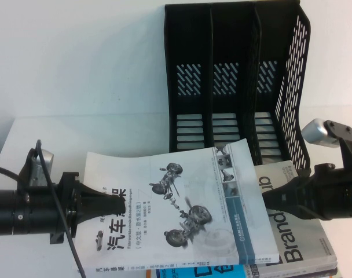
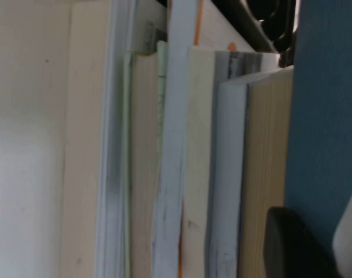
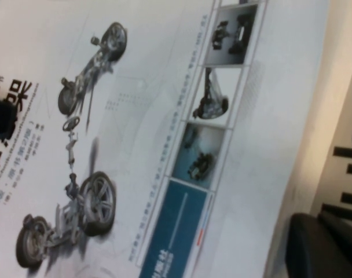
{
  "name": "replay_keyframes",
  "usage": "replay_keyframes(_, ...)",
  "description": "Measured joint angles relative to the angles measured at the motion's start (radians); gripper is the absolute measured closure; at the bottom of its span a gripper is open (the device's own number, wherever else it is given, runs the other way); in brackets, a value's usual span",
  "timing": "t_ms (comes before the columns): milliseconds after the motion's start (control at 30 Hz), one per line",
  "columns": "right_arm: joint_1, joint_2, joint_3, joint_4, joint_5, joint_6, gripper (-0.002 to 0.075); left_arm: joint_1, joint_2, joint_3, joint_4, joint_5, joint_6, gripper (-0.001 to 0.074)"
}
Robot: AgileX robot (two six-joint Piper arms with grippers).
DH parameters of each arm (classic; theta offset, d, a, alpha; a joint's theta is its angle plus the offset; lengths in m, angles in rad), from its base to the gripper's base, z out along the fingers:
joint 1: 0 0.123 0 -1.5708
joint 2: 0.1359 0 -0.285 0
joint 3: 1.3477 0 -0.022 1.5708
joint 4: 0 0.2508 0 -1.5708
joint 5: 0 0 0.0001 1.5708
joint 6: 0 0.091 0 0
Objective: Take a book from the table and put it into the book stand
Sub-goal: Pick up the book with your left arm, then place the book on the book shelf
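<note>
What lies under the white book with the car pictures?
Under the book lies a stack of other books; a grey one printed "Brand" shows beside it. Their covers are mostly hidden. The left gripper and right gripper meet the book's opposite edges.

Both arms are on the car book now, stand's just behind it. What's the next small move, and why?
Probably lift the book a little higher, with the left arm alone. The left end effector is at its left edge and the right end effector at its teal-strip edge. The cover sags between them above the stack, with its far corner just in front of the book stand, so it needs clearance before tipping upright toward a slot.
</note>
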State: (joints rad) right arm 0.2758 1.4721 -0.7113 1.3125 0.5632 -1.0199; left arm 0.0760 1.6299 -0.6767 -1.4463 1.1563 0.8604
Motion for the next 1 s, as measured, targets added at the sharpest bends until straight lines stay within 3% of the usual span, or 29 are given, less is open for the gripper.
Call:
replay_keyframes(233,0.000,0.000,-0.003,-0.030,0.000,0.000,0.0728,-0.001,-0.002,-0.001,-0.003,0.008,-0.014,0.0614)
replay_keyframes(467,0.000,-0.007,-0.007,-0.067,0.005,0.000,0.0728,-0.013,-0.060,-0.093,0.076,0.004,-0.164,0.0615)
replay_keyframes(1000,-0.058,-0.242,-0.003,-0.156,0.022,0.002,0.0729,-0.017,-0.208,-0.664,0.344,0.049,-0.545,0.0615)
